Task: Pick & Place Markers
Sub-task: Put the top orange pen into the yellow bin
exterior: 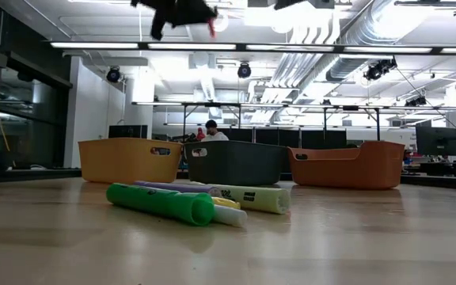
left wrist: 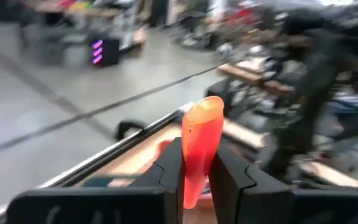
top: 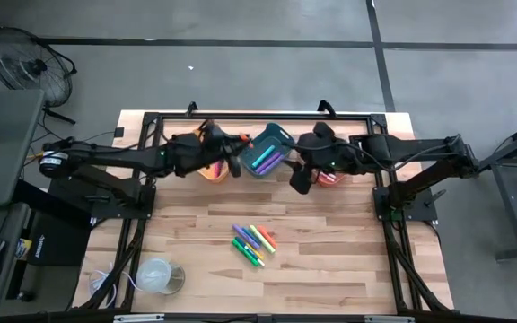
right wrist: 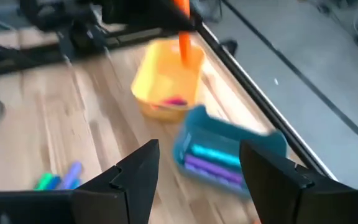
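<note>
Several bright markers [top: 254, 242] lie in a loose heap mid-table, also seen close up in the low view as markers [exterior: 188, 202]. My left gripper [top: 232, 146] hovers over the far bins, shut on an orange marker [left wrist: 201, 140], which the right wrist view shows above the yellow bin [right wrist: 166, 81]. My right gripper [right wrist: 194, 180] stands open with nothing between its fingers, above the teal bin [right wrist: 229, 155]. That bin holds cyan and purple markers. In the high view the right gripper [top: 302, 179] sits between the teal bin and the orange-red bin. My left gripper pinches the orange marker between its two fingers [left wrist: 174, 171], which lie along the marker on either side of its lower part [left wrist: 194, 180]. The marker's free end [left wrist: 207, 109] sticks out beyond the fingertips. It is lifted clear, high above the bins.
Three bins stand in a row along the far side: yellow [top: 212, 169], teal [top: 267, 152], orange-red [top: 332, 177]. A white round cup-like thing [top: 160, 274] lies near the front left corner. A person sits in the room beyond the table [exterior: 210, 131].
</note>
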